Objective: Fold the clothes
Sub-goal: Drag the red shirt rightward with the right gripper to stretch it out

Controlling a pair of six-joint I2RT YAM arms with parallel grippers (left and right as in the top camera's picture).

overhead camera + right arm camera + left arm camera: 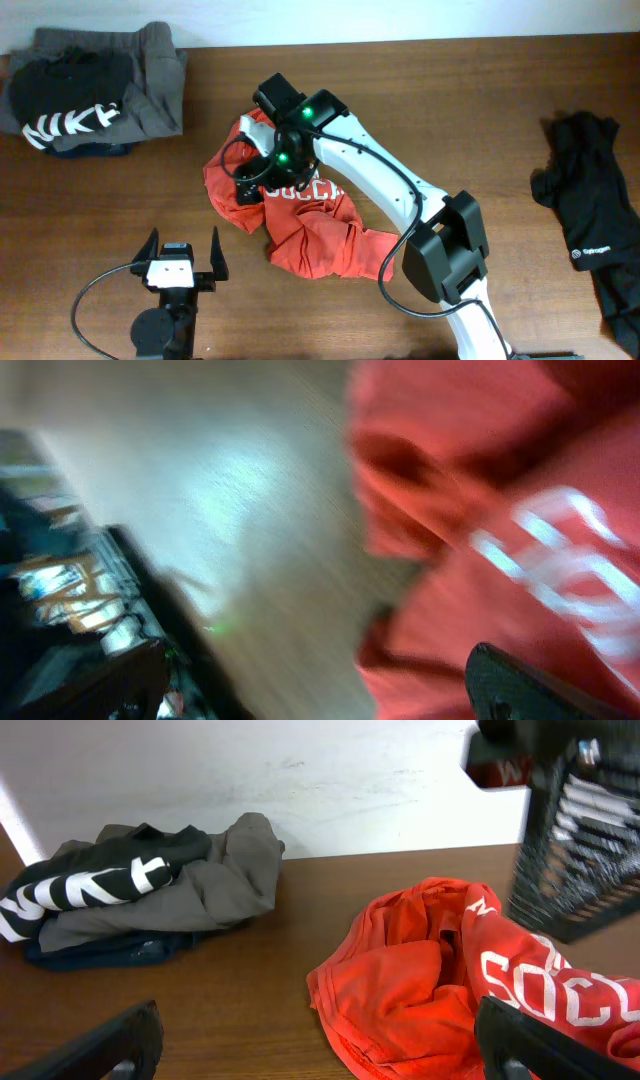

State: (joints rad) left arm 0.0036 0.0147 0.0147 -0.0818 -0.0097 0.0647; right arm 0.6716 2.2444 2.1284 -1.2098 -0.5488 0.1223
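Observation:
The clothes in play are a crumpled red-orange shirt (305, 225) with white lettering, heaped in the middle of the table. My right gripper (252, 183) hovers over its upper left part, pointing down. In the blurred right wrist view its jaws (320, 695) stand wide apart with nothing between them, red cloth (500, 510) to one side and bare wood to the other. My left gripper (183, 257) is open and empty near the front edge, left of the shirt. Its wrist view shows the shirt (420, 985) just ahead, by the right finger (540, 1040).
A pile of dark and grey garments (90, 90), one with white lettering, lies at the back left; the same pile (140, 890) shows in the left wrist view. A black garment (590, 210) lies at the right edge. The right arm (380, 175) spans the shirt.

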